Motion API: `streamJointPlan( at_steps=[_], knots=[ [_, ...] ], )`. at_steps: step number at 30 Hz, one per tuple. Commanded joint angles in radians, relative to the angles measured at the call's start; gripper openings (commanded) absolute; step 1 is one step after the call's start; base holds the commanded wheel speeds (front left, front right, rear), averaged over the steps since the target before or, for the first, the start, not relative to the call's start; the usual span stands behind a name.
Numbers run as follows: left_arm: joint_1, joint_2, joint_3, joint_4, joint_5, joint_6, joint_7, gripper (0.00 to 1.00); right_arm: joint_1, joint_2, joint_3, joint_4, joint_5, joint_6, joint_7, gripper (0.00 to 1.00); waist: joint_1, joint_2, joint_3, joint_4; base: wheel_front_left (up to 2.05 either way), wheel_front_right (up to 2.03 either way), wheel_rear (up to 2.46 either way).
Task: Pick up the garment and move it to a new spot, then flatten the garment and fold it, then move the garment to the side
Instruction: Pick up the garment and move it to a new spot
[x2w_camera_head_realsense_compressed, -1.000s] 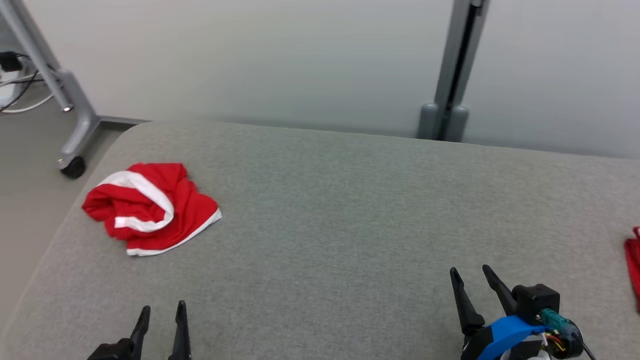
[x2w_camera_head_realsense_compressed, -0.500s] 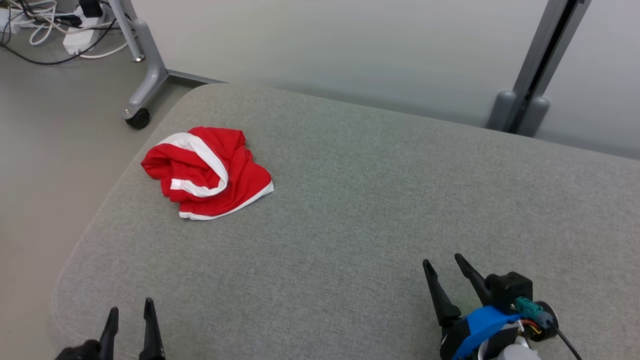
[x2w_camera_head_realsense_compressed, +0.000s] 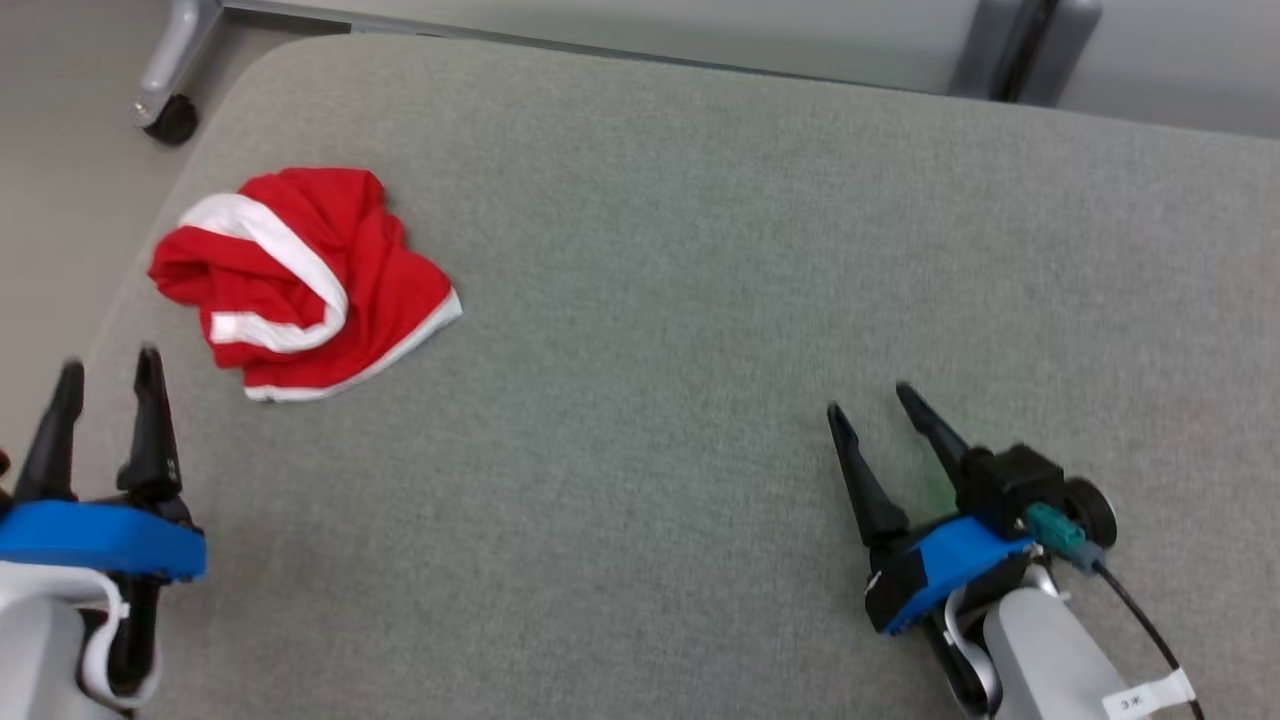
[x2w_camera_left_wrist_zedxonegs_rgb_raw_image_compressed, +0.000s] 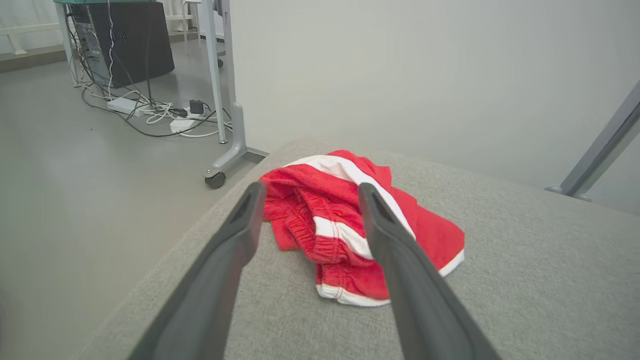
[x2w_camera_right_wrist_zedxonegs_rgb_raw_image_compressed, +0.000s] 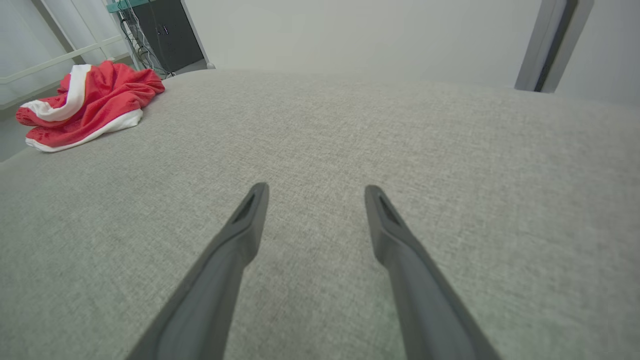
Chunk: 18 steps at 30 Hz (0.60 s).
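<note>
Change: head view tipped lower than a second ago, with most of the wall out of it; left gripper (x2w_camera_head_realsense_compressed: 110, 362) and right gripper (x2w_camera_head_realsense_compressed: 870, 400) further up the picture, blue collars in sight; red shorts (x2w_camera_head_realsense_compressed: 300, 280) at the same corner of the grey pad (x2w_camera_head_realsense_compressed: 700, 250).
Writing: small white tag (x2w_camera_head_realsense_compressed: 1150, 697) on the pale right forearm, dark marks too small to read.
Red shorts: crumpled in a heap near the far left rounded corner of the pad, wholly on it; soft red cloth, broad white stripe looped across the top, narrow white hem along the near edge, gathered elastic band visible from the left wrist.
Left gripper: jaws spread wide, empty; two long, tapering, matt dark fingers; just short of the shorts, tips apart from the cloth; from its own wrist, heap framed between and beyond the fingers.
Right gripper: jaws spread wide, holding nothing; well apart from the shorts, above bare pad toward the right; black block behind the blue collar, teal connector (x2w_camera_head_realsense_compressed: 1050, 525), thin black cable (x2w_camera_head_realsense_compressed: 1140, 620).
Grey pad: flecked woven upholstery, flat top, rounded corners.
Surroundings: grey metal leg on a black caster (x2w_camera_head_realsense_compressed: 172, 118) on smooth floor past the corner; white power strip (x2w_camera_left_wrist_zedxonegs_rgb_raw_image_compressed: 125, 105) among tangled cables; dark cabinet (x2w_camera_left_wrist_zedxonegs_rgb_raw_image_compressed: 130, 42).
</note>
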Motion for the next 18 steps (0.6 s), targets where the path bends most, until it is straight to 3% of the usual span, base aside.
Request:
streamJointPlan(
  at_steps=[1,5,9,18],
  knots=[
    [-0.043,0.027,-0.033,0.011,-0.035,0.002,0.0,1.0,-0.022,-0.003,0.006,-0.015,-0.01,0.0,-0.002,1.0,-0.0003,0.0,0.032,0.004,0.0,0.0,0.0],
    [-0.133,0.123,-0.133,0.043,-0.144,0.002,0.0,1.0,-0.049,-0.004,0.02,-0.046,-0.019,0.0,-0.002,1.0,-0.0003,0.0,0.09,-0.022,0.0,0.0,0.0],
    [-0.2,0.181,-0.248,0.1,-0.253,0.002,0.0,1.0,-0.072,-0.005,0.022,-0.064,-0.036,0.0,-0.001,1.0,-0.0003,0.0,0.137,-0.045,0.0,0.0,0.0],
    [-0.308,0.231,-0.479,0.248,-0.485,0.002,0.0,1.0,-0.085,-0.011,0.008,-0.097,-0.077,-0.001,0.001,1.0,-0.0003,0.0,0.198,-0.091,0.0,0.0,0.0]
  ],
)
